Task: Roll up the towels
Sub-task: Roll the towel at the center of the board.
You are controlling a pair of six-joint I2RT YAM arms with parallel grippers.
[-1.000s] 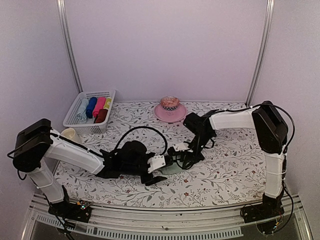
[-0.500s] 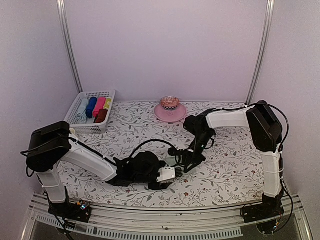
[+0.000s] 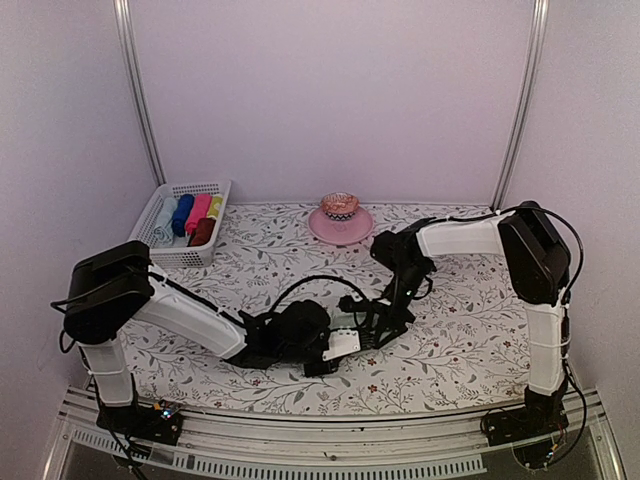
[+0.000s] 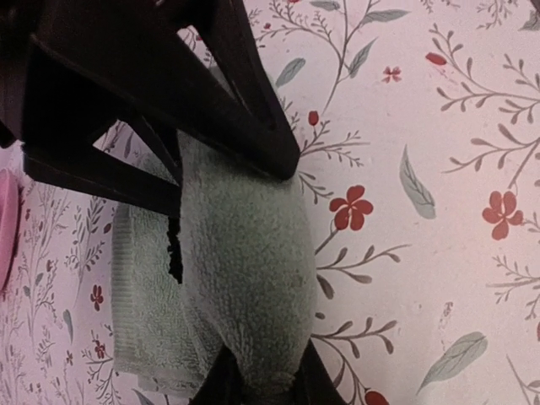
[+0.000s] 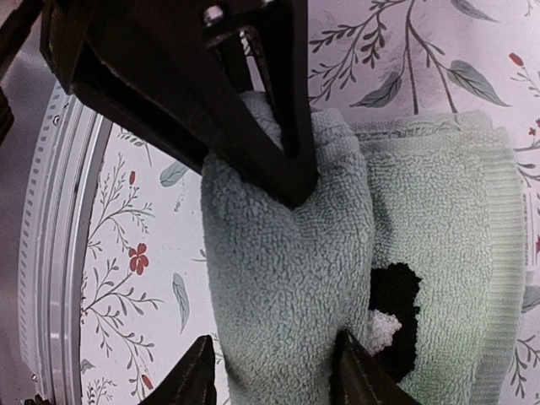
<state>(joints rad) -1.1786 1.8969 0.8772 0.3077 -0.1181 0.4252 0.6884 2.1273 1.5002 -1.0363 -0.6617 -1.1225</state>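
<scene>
The pale sage green towel (image 5: 287,253) lies on the floral cover, partly rolled, with its flat remainder (image 5: 456,211) beside the roll. A black-and-white motif (image 5: 392,304) shows at the fold. My left gripper (image 4: 261,384) is shut on one end of the roll (image 4: 245,278). My right gripper (image 5: 274,375) stands open at the other end, one finger on either side of the roll without squeezing it. In the top view both grippers, left (image 3: 345,340) and right (image 3: 372,322), meet at mid-table and largely hide the towel. A dark red-brown roll (image 3: 202,232) lies in the basket.
A white basket (image 3: 150,225) at the back left holds several rolled towels. A pink stand (image 3: 340,226) with a small bowl sits at the back centre. A cream cup (image 3: 140,268) is by the left arm. The metal front rail (image 5: 42,253) runs close to the towel.
My left arm has swung right to the green towel and its jaws have closed on the end of the roll. The right gripper's jaws have widened around the other end.
</scene>
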